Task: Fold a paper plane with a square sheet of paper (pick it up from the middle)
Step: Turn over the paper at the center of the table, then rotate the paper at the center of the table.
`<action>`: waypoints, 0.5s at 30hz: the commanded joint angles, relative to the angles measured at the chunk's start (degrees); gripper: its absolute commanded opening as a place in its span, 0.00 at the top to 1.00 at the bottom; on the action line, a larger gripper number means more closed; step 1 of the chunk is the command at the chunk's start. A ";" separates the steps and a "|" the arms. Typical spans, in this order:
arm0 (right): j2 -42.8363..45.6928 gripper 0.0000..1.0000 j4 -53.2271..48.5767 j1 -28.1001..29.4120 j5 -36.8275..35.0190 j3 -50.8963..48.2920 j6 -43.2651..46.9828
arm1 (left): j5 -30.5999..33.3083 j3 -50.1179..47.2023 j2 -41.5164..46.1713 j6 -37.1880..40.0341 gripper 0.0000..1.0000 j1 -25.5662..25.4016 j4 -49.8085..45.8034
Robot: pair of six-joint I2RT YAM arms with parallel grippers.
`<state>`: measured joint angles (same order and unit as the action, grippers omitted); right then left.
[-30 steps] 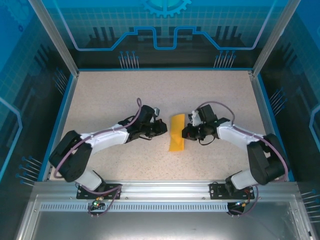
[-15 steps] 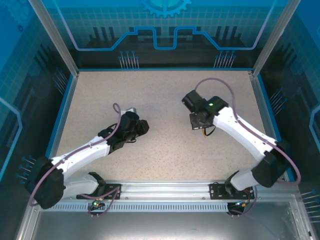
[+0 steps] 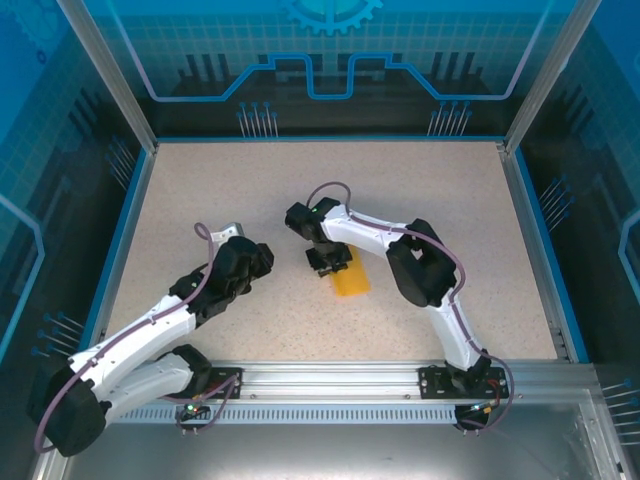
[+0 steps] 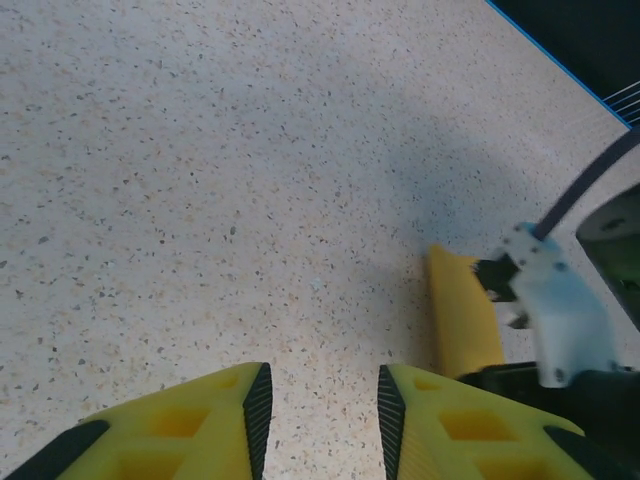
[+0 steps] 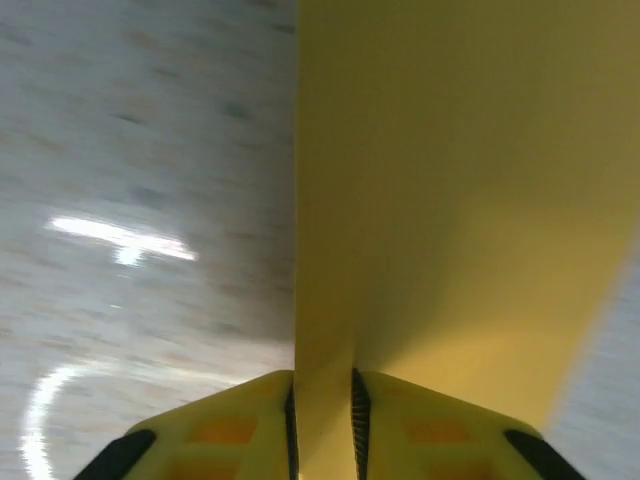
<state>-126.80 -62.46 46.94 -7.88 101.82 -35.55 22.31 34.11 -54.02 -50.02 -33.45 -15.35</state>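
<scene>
While you've got both arms out over the speckled table [image 3: 450,190], here's how it looks. Your left arm [image 3: 150,325] stretches from its base at the near-left corner toward the middle. It stops short, so its wrist is well apart from the paper. Your right arm [image 3: 425,270] is bent back on itself, elbow up, with the forearm reaching across to the left, so its wrist sits about mid-table. The paper [image 3: 353,280] is a folded orange-yellow piece just right of centre, running slantwise, with its far end under the right wrist. You can't really tell from above whether that end is off the surface. The left gripper [image 4: 322,375] is slightly parted with nothing between the fingers, just bare table. From its camera the paper sits off to the right, with the other wrist blurred beside it. The right gripper [image 5: 322,385] is open to a thin slot, and a strip of the paper runs straight through it. The black pads [image 5: 290,410] aren't both pressed against that strip.
</scene>
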 commanded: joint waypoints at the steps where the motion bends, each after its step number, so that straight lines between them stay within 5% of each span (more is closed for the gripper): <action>1: 6.83 0.54 11.46 -0.80 16.11 -1.76 1.31 | 0.75 0.16 0.65 1.26 0.63 0.58 -1.92; 5: 17.89 0.51 22.53 -5.25 22.07 -14.75 0.65 | -1.49 0.63 -1.43 1.86 0.62 0.66 -0.11; 10: 27.83 0.70 38.65 -13.14 30.61 -34.90 -1.54 | -7.34 2.67 -6.97 2.88 0.62 0.69 2.61; 15: 27.85 0.76 45.36 -15.28 35.98 -41.16 -1.63 | -15.45 6.38 -15.07 3.94 0.61 0.75 5.29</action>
<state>-98.08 -24.60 31.14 21.17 62.65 -36.69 13.26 37.17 -66.17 -47.86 -33.15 -13.02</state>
